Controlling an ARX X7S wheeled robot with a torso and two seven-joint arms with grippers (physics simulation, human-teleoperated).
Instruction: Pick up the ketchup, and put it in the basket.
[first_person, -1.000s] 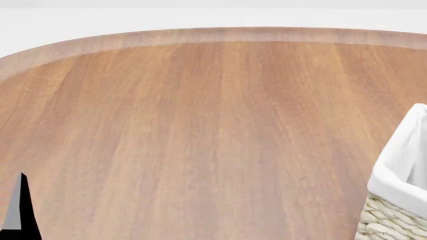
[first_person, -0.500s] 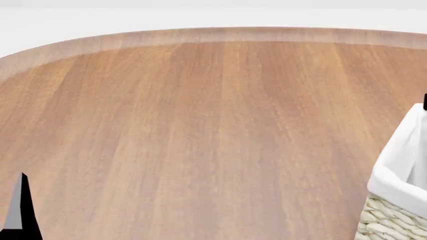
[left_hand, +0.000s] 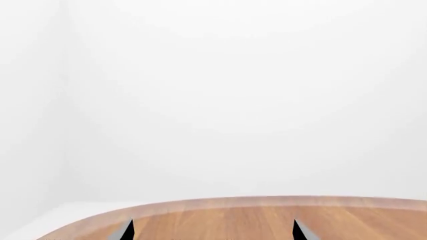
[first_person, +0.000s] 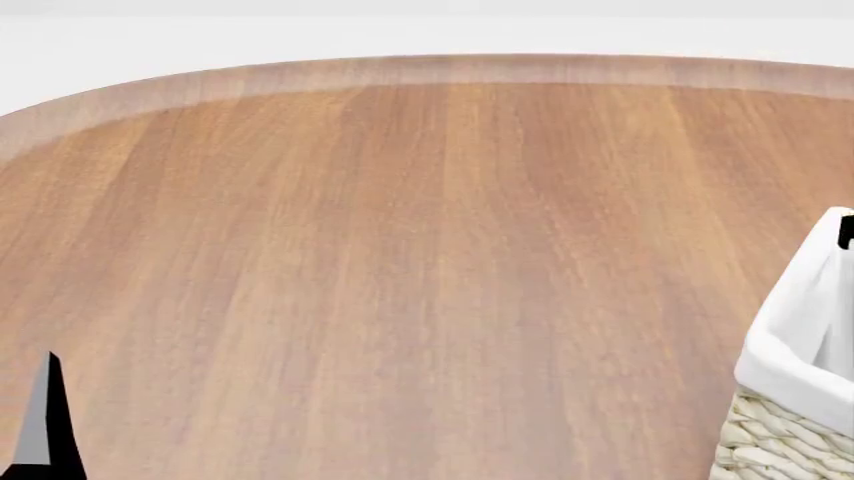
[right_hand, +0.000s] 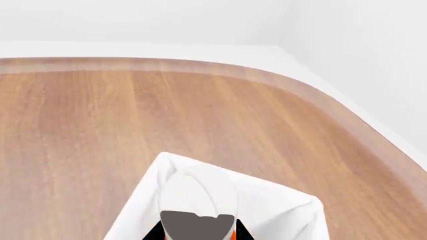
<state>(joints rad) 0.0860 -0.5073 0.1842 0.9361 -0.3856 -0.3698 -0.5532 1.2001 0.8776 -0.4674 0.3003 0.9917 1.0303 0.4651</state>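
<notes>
Surface: wooden table (first_person: 400, 250), rounded edge (white room beyond).
Basket (first_person: 801, 340): table's right side.
Left gripper (left_hand: 212, 231): jaws apart.
Right gripper (right_hand: 198, 231): above basket, clamping ketchup (right_hand: 233, 233).

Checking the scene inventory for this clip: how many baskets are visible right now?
1: the cream-white woven wicker basket with white cloth liner stands at the right edge of the brown wooden table; the right wrist view looks down on it. Others could sit outside the views.

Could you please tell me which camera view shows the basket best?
The head view: the basket shows both woven wall and white liner at the table's right. The right wrist view shows only its liner from above; the left wrist view shows none.
</notes>
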